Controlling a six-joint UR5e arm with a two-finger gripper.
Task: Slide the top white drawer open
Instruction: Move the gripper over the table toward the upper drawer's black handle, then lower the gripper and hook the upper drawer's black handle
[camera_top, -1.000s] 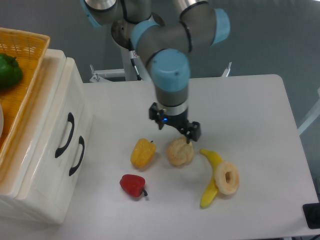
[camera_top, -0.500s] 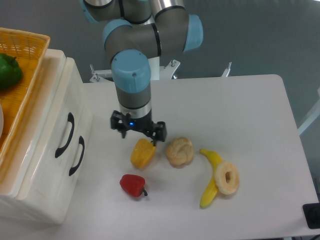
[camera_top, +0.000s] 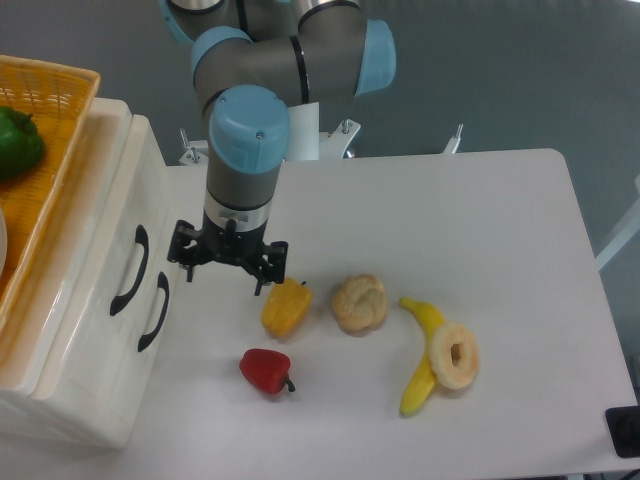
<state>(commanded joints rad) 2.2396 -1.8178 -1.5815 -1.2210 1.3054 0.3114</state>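
Having shifted leftward across the table since half a second ago, away from the bun of a second ago and past the yellow pepper; now hanging over bare table between that pepper and the cabinet, tool pointing down with fingers spread wide apart, gripping nothing, one fingertip standing near but apart from the upper black handle. Sitting shut in the cream-white cabinet at the left table edge: top white drawer, front flush, curved handle untouched; lower drawer beside it, likewise shut, with its own black handle. Resting on the cabinet top: woven orange basket, holding a green round fruit or vegetable at its left side; remaining contents cut off by the frame edge. Lying unmoved on the table since the earlier frames: yellow pepper just right of the tool; red pepper below it, apart; bun to the right of the yellow pepper; banana further right, with a ring-shaped pastry lying across its middle, touching it.
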